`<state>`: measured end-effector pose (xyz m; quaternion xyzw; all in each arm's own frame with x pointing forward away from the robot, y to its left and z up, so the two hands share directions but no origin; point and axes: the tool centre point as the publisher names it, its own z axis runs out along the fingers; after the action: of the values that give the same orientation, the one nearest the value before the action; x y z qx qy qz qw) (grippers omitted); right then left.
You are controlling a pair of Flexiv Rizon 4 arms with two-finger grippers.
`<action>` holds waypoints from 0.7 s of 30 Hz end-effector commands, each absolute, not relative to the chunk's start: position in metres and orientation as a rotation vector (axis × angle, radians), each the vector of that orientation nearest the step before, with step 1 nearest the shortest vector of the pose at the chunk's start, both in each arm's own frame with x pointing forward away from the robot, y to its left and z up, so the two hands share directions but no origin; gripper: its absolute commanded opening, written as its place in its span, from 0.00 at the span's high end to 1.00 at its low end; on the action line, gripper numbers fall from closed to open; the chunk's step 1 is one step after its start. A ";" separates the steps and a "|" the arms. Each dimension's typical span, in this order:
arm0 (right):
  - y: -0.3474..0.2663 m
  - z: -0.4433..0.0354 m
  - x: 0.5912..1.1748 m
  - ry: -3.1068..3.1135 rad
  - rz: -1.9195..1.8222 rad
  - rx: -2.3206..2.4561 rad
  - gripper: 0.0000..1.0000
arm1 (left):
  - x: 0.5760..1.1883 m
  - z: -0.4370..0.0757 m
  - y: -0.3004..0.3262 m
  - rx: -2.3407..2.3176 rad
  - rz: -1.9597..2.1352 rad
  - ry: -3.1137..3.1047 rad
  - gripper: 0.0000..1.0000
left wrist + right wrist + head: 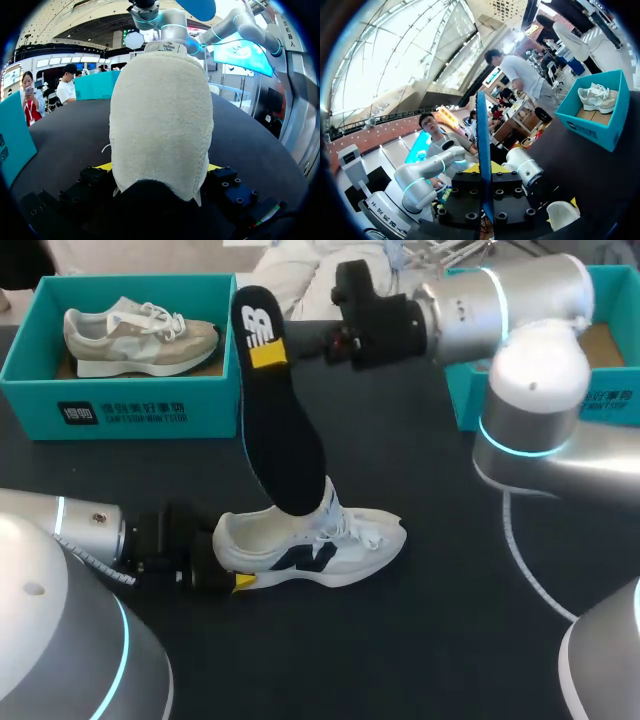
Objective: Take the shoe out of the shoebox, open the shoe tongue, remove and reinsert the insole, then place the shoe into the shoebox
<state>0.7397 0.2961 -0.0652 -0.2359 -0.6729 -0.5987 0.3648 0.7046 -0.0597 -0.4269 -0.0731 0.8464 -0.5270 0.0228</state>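
Seemingly, left hand [230,565] grips the shoe [320,540]; raised insole [280,440] overlaps the shoebox [120,405].

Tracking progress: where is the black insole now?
Head view, centre: black insole stands tilted, upper end in the right gripper, lower end in the air above the white sneaker.

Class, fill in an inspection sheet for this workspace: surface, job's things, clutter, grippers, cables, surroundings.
Surface: dark table.
Job's things: white shoe upright mid-table; black insole held in the air above the shoe; teal right box at the far right, partly hidden.
Clutter: teal left box holding a beige shoe.
Grippers: left gripper shut on the shoe's heel; right gripper shut on the insole's upper end.
Cables: pale curved line on the table's right, perhaps a cable.
Surroundings: nothing seen reaching over the table.
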 end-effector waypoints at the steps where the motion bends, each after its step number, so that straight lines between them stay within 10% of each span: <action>1: 0.273 -0.060 0.724 -1.741 -1.533 -0.689 1.00 | 0.706 -0.434 -0.062 -0.228 -1.629 2.623 1.00; 21: 0.254 -0.045 0.717 -1.724 -1.549 -0.763 1.00 | 0.706 -0.434 -0.062 -0.228 -1.629 2.623 1.00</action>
<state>0.7304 0.2678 -0.0543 -0.2779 -0.6597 -0.5984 0.3598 0.7046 -0.0598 -0.4269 -0.0731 0.8464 -0.5271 0.0228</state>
